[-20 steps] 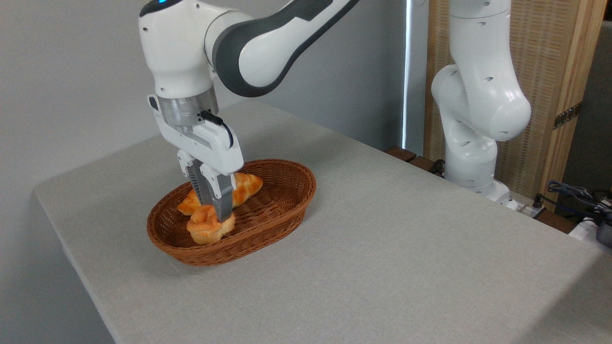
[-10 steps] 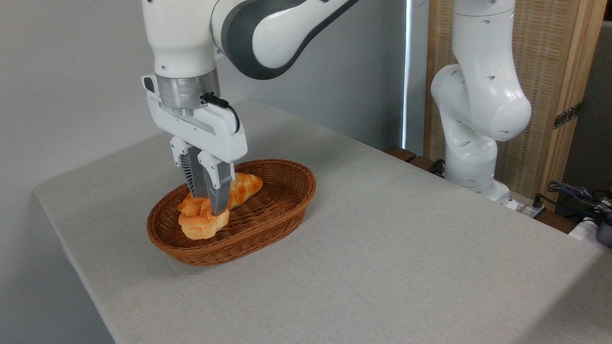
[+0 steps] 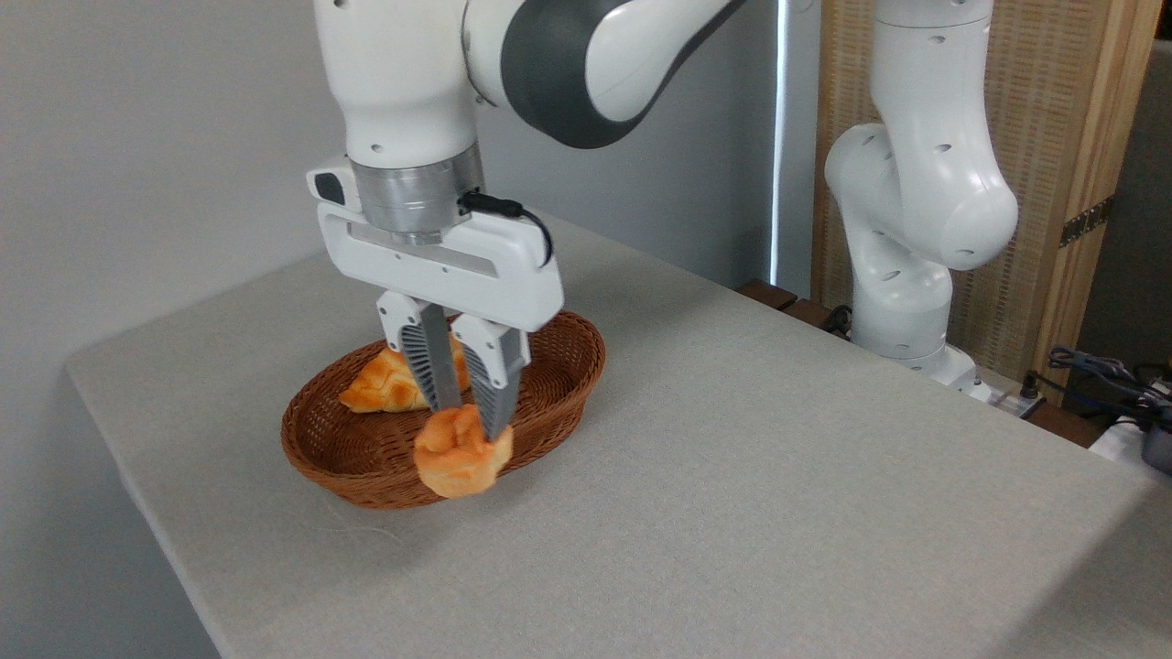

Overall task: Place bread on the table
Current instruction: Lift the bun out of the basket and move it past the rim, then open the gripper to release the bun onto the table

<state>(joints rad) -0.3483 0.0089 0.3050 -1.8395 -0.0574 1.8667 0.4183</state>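
Observation:
The bread (image 3: 460,456), a small knotted golden-orange roll, hangs in the air in front of the near rim of the wicker basket (image 3: 549,412). My gripper (image 3: 469,423) is partly open around its top, fingers pointing down. Beneath the bread lie the basket's front wall and the grey cloth table (image 3: 732,476). Part of the roll's top is hidden between my fingers.
A longer braided golden loaf (image 3: 389,389) lies inside the basket at its left, partly behind my fingers. The arm's white base (image 3: 902,275) stands at the table's far right edge, with cables (image 3: 1099,371) beyond it. The table's left edge is close to the basket.
The bread has been lifted out of the basket and carried to the right and toward the camera, held in my gripper. The braided loaf has stayed in place.

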